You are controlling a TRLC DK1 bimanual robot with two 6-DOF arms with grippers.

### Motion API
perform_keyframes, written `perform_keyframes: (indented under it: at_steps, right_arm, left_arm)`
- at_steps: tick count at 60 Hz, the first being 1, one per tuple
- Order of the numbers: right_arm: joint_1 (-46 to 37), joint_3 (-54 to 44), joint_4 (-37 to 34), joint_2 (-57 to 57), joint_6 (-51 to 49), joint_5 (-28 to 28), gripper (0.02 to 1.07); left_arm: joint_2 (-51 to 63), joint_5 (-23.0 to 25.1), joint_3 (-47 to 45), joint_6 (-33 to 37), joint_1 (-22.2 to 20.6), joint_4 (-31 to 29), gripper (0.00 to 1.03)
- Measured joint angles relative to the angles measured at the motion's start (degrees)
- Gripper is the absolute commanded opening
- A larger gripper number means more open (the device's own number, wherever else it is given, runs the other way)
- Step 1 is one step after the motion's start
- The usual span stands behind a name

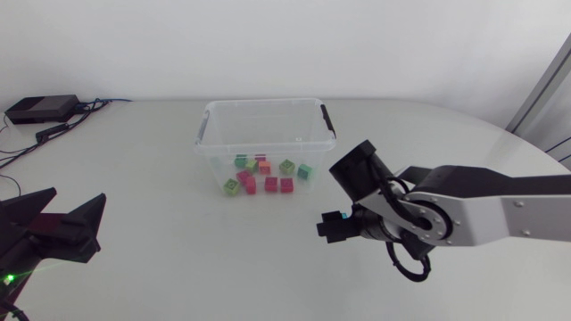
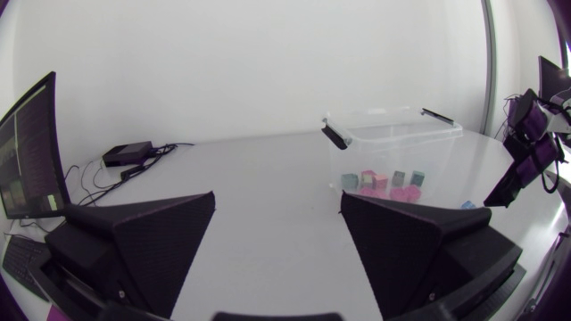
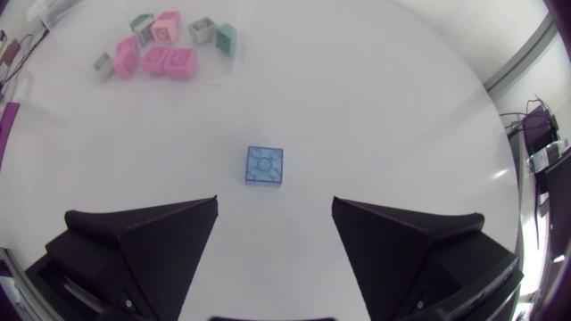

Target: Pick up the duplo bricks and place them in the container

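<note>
A clear plastic container with black handles stands at the table's middle back. Several pink, red and green duplo bricks lie inside it. One blue brick lies flat on the table, just ahead of my right gripper, whose fingers are open and apart from it. In the head view that gripper hangs over the table to the right of and in front of the container. At the near left my left gripper stands open and holds nothing. In the left wrist view it faces the container, with the blue brick small beside my right arm.
A black box with cables lies at the far left corner. My right arm reaches in from the right edge. The table's rounded edge curves past the container on the right.
</note>
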Motion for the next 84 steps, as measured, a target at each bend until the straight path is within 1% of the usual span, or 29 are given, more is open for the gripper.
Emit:
perform_keyframes:
  at_steps: [6, 15, 25, 30, 38, 43, 45, 51, 53, 54, 57, 58, 59, 64, 68, 77, 84]
  right_arm:
    - [-3.1, 2.4, -1.2, 4.4, 0.6, -3.4, 0.95]
    - [-8.7, 9.7, -6.4, 9.9, 0.5, -10.1, 0.95]
    - [-11.4, 17.9, -11.3, 16.3, 0.5, -13.5, 0.95]
    - [-11.6, 21.7, -14.1, 20.3, 0.3, -14.2, 0.95]
    - [-11.6, 23.8, -15.7, 23.5, 0.3, -14.8, 0.94]
    - [-11.6, 24.6, -15.9, 25.3, 0.3, -14.8, 0.87]
    - [-11.6, 24.8, -15.9, 25.8, 0.3, -14.8, 0.86]
    - [-11.6, 25.0, -16.0, 26.7, -0.3, -14.8, 0.78]
    - [-11.6, 25.0, -15.9, 26.9, -0.4, -14.8, 0.73]
    - [-11.6, 25.0, -15.8, 26.9, -0.4, -14.8, 0.68]
    - [-11.6, 25.0, -15.5, 26.9, -0.4, -14.8, 0.62]
    - [-11.6, 25.0, -15.5, 26.9, -0.4, -14.8, 0.58]
    - [-11.6, 25.0, -15.3, 26.9, -0.4, -14.8, 0.55]
    - [-11.5, 25.0, -14.9, 26.9, -0.4, -14.8, 0.44]
    - [-11.4, 25.0, -14.2, 26.9, -0.6, -14.8, 0.43]
    - [-10.6, 24.8, -13.0, 26.8, -0.6, -14.6, 0.34]
    - [-10.0, 22.4, -12.7, 24.2, -0.8, -14.6, 0.32]
  left_arm:
    - [0.0, 0.0, -0.8, -0.9, 0.0, 0.9, 0.98]
    - [-0.8, 0.0, -1.8, -2.1, 0.0, 2.4, 0.98]
    - [-2.8, 0.0, -3.1, -2.6, 0.9, 3.4, 0.98]
    - [-4.1, 0.0, -4.0, -2.6, 1.5, 3.8, 0.98]
    - [-6.8, 0.0, -5.6, -3.1, 2.6, 4.5, 0.99]
    - [-7.8, -0.2, -6.2, -4.2, 3.2, 5.4, 0.99]
    - [-8.0, -0.3, -6.3, -4.3, 3.3, 6.0, 0.99]
    - [-8.4, -0.2, -7.0, -4.5, 3.3, 7.1, 0.99]
    - [-8.8, -0.2, -7.4, -4.6, 3.3, 7.2, 0.99]
    - [-9.3, -0.2, -7.8, -4.6, 3.3, 7.4, 0.99]
    - [-9.7, -0.2, -8.3, -4.6, 3.3, 7.6, 0.99]
    - [-9.8, -0.2, -8.4, -4.6, 3.3, 7.6, 0.99]
    - [-9.8, -0.2, -8.5, -4.6, 3.3, 7.7, 0.99]
    - [-9.8, -0.9, -8.7, -4.6, 3.3, 7.9, 0.99]
    - [-9.8, -1.3, -8.8, -4.6, 3.3, 7.9, 0.99]
    - [-9.8, -1.8, -9.7, -4.6, 3.3, 8.0, 0.99]
    - [-9.8, -1.7, -10.1, -4.5, 3.6, 8.2, 0.99]
